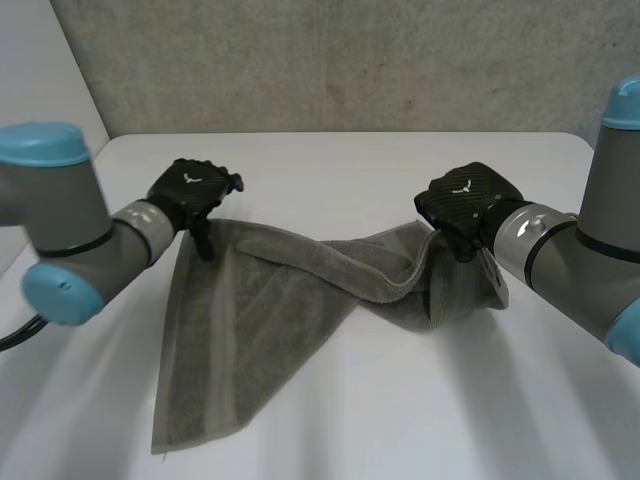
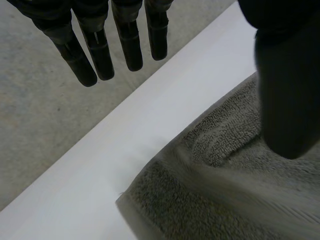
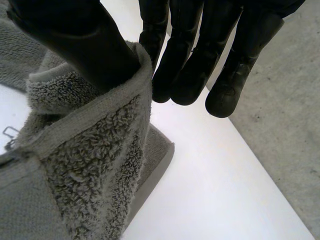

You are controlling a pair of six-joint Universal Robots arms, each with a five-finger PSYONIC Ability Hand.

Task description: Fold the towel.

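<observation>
A white table (image 1: 400, 400) stands before what looks like a grey concrete wall (image 1: 350, 60).

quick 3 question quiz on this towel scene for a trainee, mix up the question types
1. True or false: the towel lies fully spread and flat on the table.
2. Which hand holds a raised part of the towel pinched between thumb and fingers? A) left hand B) right hand C) neither
3. Fill in: the left hand's thumb hovers above the towel near its far left ____, with the fingers straight and off the cloth.

Key: 1 false, its right part is lifted and bunched; 2 B; 3 corner.
</observation>
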